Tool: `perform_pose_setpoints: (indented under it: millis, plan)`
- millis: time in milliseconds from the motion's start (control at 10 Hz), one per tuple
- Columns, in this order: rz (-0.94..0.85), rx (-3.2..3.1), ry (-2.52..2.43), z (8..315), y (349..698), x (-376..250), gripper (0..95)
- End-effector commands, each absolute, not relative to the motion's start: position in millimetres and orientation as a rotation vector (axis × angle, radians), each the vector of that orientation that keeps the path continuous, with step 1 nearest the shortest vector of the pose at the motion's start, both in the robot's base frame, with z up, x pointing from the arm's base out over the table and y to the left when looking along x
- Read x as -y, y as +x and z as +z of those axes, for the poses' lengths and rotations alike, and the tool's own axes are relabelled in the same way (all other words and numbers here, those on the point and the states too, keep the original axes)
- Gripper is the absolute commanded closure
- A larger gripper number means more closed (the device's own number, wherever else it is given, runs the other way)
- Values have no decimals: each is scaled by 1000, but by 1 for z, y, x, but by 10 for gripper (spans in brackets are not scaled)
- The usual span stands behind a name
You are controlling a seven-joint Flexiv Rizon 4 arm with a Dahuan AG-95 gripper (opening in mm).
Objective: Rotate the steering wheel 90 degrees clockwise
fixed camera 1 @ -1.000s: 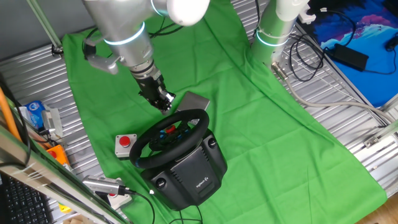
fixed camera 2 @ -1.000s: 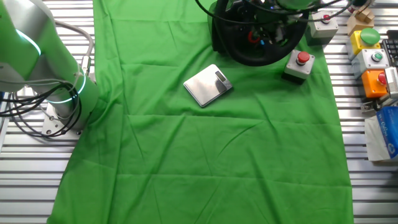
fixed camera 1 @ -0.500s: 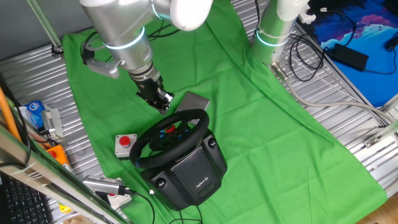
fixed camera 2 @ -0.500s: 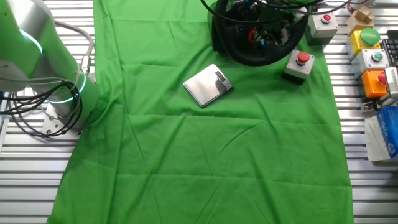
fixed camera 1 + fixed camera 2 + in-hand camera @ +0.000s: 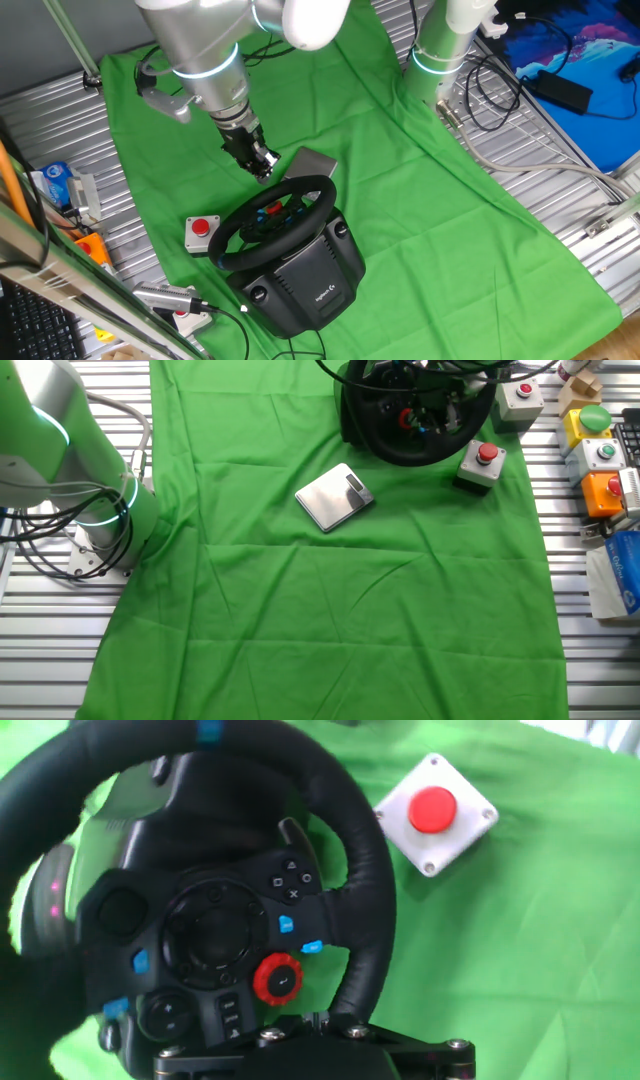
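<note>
The black steering wheel [image 5: 318, 192] sits tilted on its bulky black base [image 5: 305, 275] at the near end of the green cloth. It also shows at the top of the other fixed view [image 5: 420, 456]. The hand view shows its rim [image 5: 352, 850] close up, with the red dial and blue buttons on the hub. My gripper [image 5: 263, 168] is at the far left part of the rim. In the hand view the rim runs down behind the gripper [image 5: 320, 1020]. The fingers are closed just above the rim and do not hold it.
A small grey box with a red round button [image 5: 201, 232] [image 5: 481, 463] [image 5: 436, 813] stands right beside the wheel. A flat silver scale [image 5: 315, 162] [image 5: 334, 497] lies just right of the gripper. A second arm's base [image 5: 440, 50] stands at the cloth's far edge. More button boxes [image 5: 600, 455] sit off the cloth.
The arm has shifted only slightly near the rim. The wheel stays in about the same position.
</note>
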State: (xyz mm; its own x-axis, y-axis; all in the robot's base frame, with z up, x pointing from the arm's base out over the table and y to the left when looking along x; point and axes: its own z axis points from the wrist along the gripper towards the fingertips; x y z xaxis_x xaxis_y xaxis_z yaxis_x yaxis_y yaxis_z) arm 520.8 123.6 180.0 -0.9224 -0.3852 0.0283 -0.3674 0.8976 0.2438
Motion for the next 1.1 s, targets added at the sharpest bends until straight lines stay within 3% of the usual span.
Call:
perform_pose_setpoints:
  millis: [100,600,1100]
  plan:
    - [-367,2989,443,180,521,-124,950]
    - [-311,2941,620,176,521,-110,950]
    - [-354,2901,866,139,516,-33,950]
